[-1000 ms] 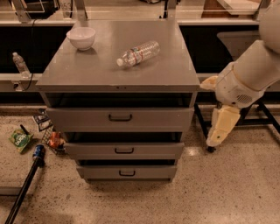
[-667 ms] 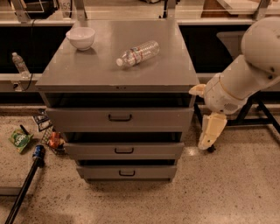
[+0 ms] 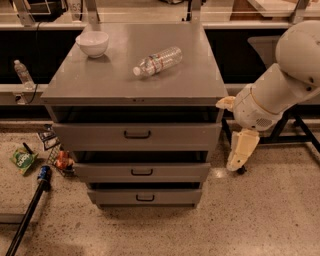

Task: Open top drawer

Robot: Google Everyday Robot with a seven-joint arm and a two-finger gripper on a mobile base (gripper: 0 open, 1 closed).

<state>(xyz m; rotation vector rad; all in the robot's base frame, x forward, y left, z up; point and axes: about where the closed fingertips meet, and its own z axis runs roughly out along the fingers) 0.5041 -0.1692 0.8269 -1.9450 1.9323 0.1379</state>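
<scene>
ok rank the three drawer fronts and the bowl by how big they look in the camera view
1. top drawer
2. middle drawer
3. bottom drawer
4. bowl
The gripper hangs right of the top drawer, apart from it.

The speckled stone floor [image 3: 260, 215] shines under warm light, and a grey cabinet surface [image 3: 110, 75] stands in the middle. Behind it a long pale bench [image 3: 150, 15] spans the room above dark recesses [image 3: 30, 50]. The pincer [image 3: 242, 150] hangs low, just right of the cabinet.
</scene>
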